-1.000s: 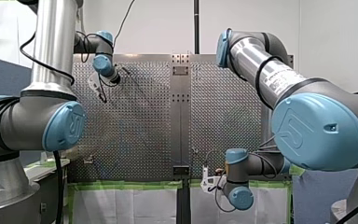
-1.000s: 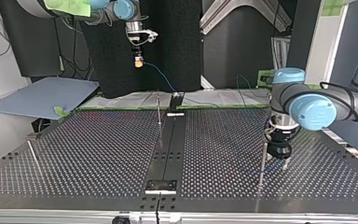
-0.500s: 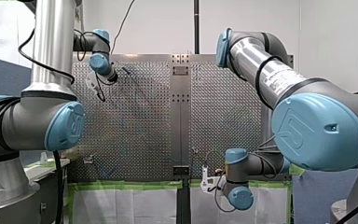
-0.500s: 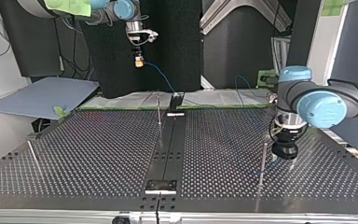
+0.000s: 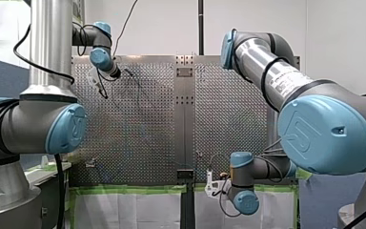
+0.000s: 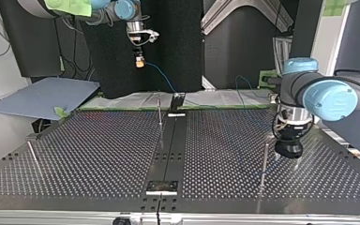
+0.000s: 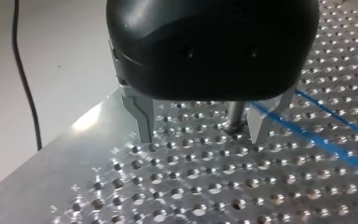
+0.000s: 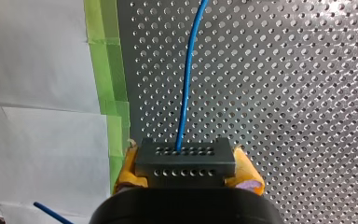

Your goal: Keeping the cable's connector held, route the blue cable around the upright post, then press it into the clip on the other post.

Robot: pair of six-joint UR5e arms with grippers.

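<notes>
Connector (image 8: 185,161) secured: right gripper (image 8: 186,173) clamps it between yellow pads (image 8: 125,173). Left gripper (image 7: 201,137), fingers spread and empty, is beside the upright post (image 7: 235,114); blue cable (image 7: 317,139) runs just beside the post, apparently not yet wrapped. Clipping outstanding.

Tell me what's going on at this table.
My right pincer is shut on the cable's connector, held up off the perforated table, and the blue cable runs out from it over the holes. My left pincer is down at the table, open, with the upright post off to its side, beyond the fingers. The cable runs right beside one finger, so routing around the post seems under way.
</notes>
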